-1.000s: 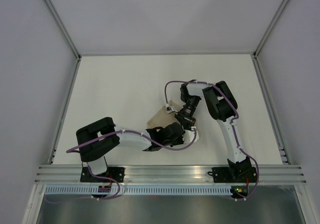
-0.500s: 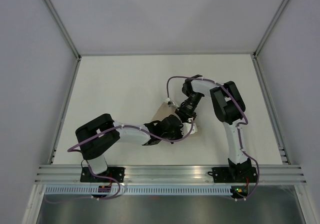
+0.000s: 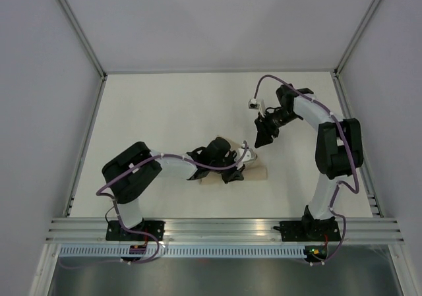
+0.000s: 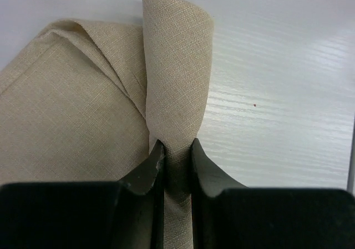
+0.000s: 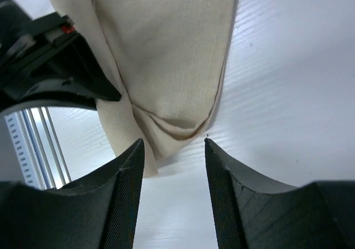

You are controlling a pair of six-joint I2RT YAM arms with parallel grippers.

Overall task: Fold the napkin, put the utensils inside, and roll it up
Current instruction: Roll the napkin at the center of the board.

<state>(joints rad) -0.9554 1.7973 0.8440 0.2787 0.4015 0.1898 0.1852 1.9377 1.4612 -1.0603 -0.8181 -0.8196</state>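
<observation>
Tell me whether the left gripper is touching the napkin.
Touching. The left wrist view shows the left gripper closed on a raised fold of the napkin, with the cloth squeezed between its two fingers and no gap.

- Top external: fixed high behind the arm bases, facing down and forward; distant, covers the whole table [image 3: 165,111].
- Left wrist: very close, aimed along the left gripper [image 4: 177,149] at the napkin [image 4: 72,121].
- Right wrist: farther off, aimed down past the right gripper [image 5: 173,143].
- Shared by all three views: the napkin.
</observation>
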